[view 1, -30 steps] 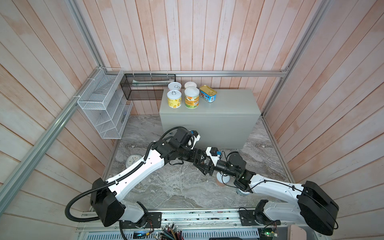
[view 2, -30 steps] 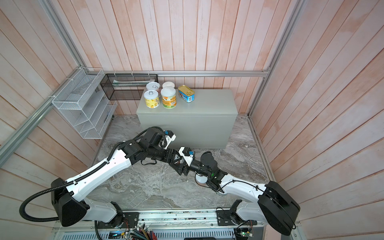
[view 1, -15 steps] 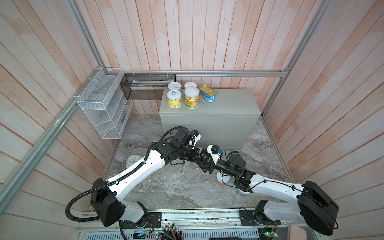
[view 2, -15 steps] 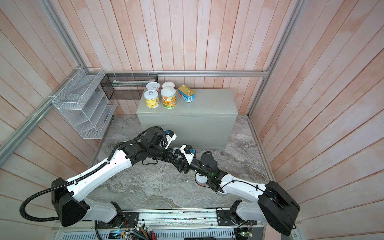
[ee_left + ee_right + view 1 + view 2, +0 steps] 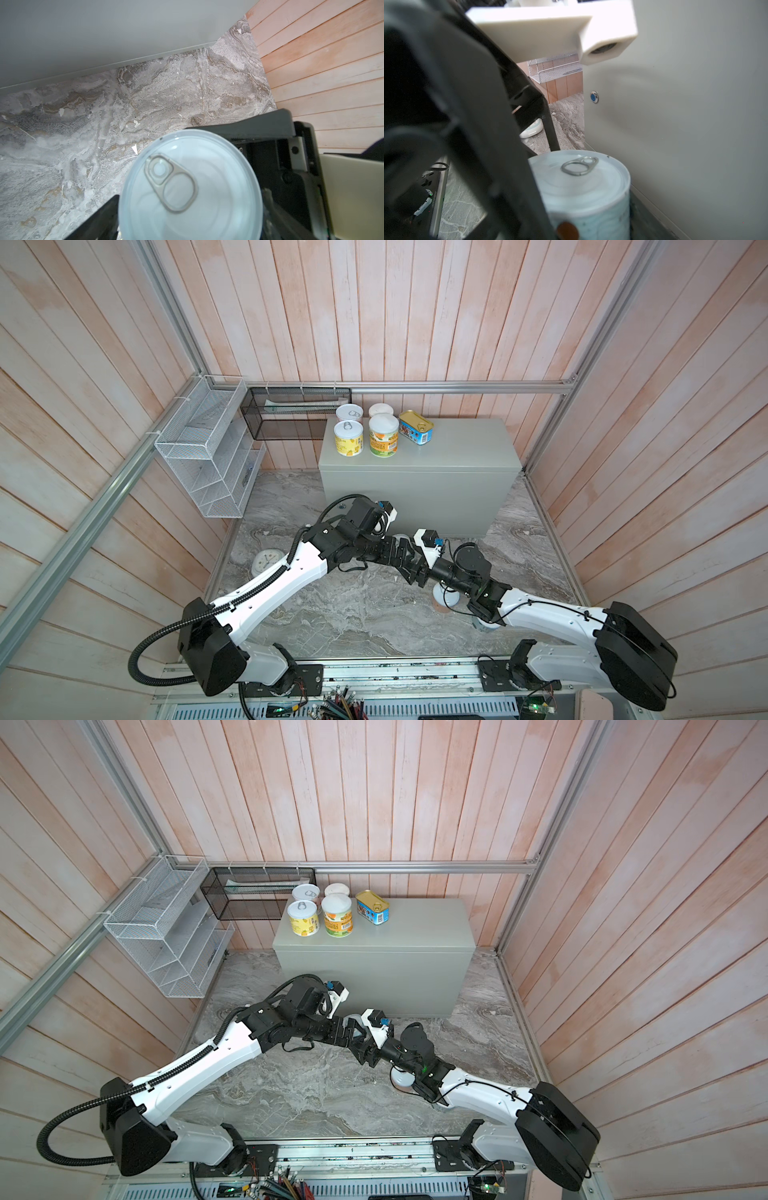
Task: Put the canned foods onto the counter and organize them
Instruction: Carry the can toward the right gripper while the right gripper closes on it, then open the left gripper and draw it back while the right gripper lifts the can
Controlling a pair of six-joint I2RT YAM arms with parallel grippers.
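While four round cans (image 5: 383,435) and one gold tin (image 5: 416,426) rest on the worktop (image 5: 465,448), one pale-blue can (image 5: 190,187) stands upright, lid skyward, near its front, pinched in the jaws of the right gripper (image 5: 411,562), the left gripper (image 5: 397,549) with jaws spread.

Glossy metal-lidded can (image 5: 190,187); matt painted counter (image 5: 457,448); veined marble floor (image 5: 353,614); wooden plank walls (image 5: 374,323)
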